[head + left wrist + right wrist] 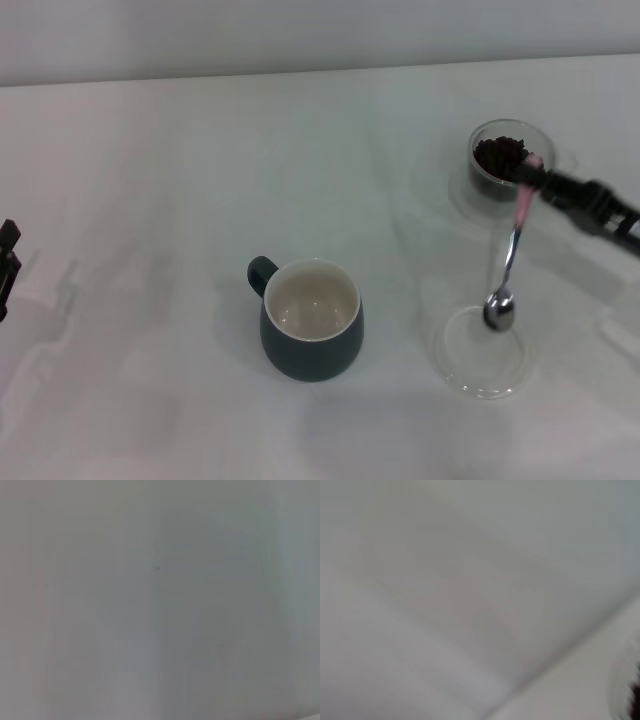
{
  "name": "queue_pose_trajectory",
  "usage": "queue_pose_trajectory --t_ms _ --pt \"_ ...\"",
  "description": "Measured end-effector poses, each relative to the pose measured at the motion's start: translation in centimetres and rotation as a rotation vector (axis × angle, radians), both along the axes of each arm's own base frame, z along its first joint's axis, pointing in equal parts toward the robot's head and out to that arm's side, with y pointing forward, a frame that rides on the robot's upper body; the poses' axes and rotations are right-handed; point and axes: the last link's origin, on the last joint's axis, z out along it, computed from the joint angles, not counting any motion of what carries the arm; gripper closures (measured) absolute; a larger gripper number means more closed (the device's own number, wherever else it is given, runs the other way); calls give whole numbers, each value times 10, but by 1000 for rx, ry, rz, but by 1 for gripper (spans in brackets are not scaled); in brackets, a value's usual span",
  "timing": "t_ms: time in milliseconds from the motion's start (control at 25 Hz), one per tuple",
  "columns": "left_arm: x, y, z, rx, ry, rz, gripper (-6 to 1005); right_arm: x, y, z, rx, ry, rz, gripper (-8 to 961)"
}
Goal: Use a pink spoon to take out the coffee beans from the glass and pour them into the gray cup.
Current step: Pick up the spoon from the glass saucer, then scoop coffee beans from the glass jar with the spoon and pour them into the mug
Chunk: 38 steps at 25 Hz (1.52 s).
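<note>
- Nowhere can I read a brand, label or any writing on the things before me
- My work surface is a plain white table (150, 200), with a pale wall running along its far edge; my left wrist view shows me only blank pale surface, my right one also part of the glass and its beans
- Near the middle stands the gray cup (311, 333), handle to the far left, its cream inside bare
- At far right the glass (510, 160) holds a heap of coffee beans (500, 153)
- My right gripper (545, 180) is clamped on the pink spoon (508, 268) by its handle; the metal bowl hangs down over a flat clear dish (485, 352)
- My left gripper (8, 262) sits at the left edge; I cannot tell whether it is apart or together
</note>
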Motion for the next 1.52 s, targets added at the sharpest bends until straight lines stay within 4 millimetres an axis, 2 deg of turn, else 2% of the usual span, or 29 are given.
queue_pose_trajectory --t_ms 280,560,760,1000,1240,1520 --pt "2 1 1 4 -1 -15 543 -6 16 36 183 -16 62 808" --pt "6 1 -3 -9 -2 -27 543 -23 55 56 324 -125 131 807" --pt "8 1 -5 -11 -8 -36 543 -40 89 56 405 -277 178 807" --pt "10 2 -6 -15 -12 -45 542 -43 110 53 447 -432 178 806" --pt "10 2 -8 -21 -16 -41 542 -34 120 52 464 -559 138 806" --pt "10 2 -7 -17 -17 -41 542 -22 115 49 463 -616 105 805"
